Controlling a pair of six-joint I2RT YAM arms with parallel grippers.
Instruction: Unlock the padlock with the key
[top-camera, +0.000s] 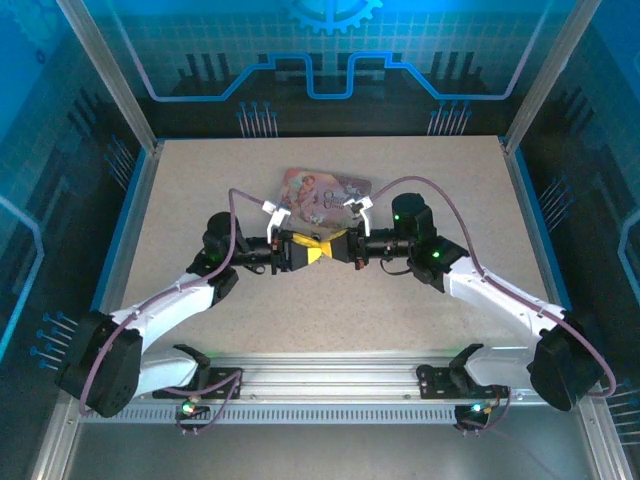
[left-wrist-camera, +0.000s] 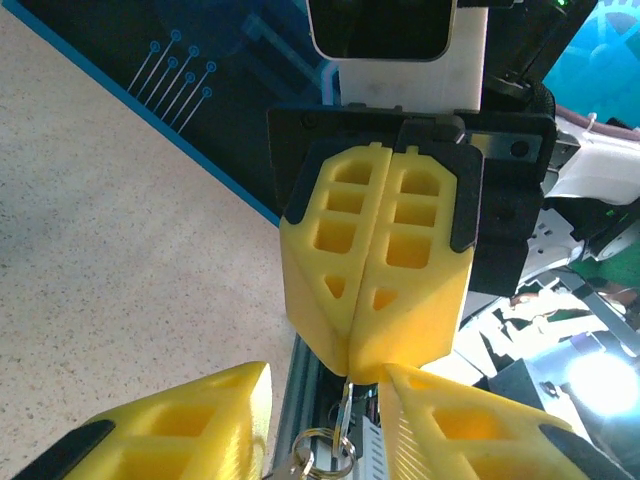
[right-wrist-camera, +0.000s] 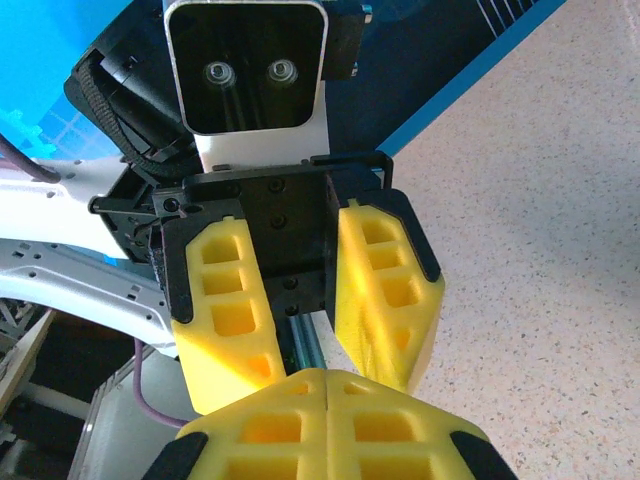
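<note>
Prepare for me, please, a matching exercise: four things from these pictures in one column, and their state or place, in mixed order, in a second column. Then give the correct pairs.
Column one
1. left claw with yellow plastic fingers
2. right claw with yellow plastic fingers
3. pink picture-printed rectangular tin
4. thin grey metal key

Column two
A. pinched between shut fingertips
B. fingers apart
C. lies beyond both claws
D. fingers pressed together

Pairs: 1-B, 2-D, 3-C, 4-A
</note>
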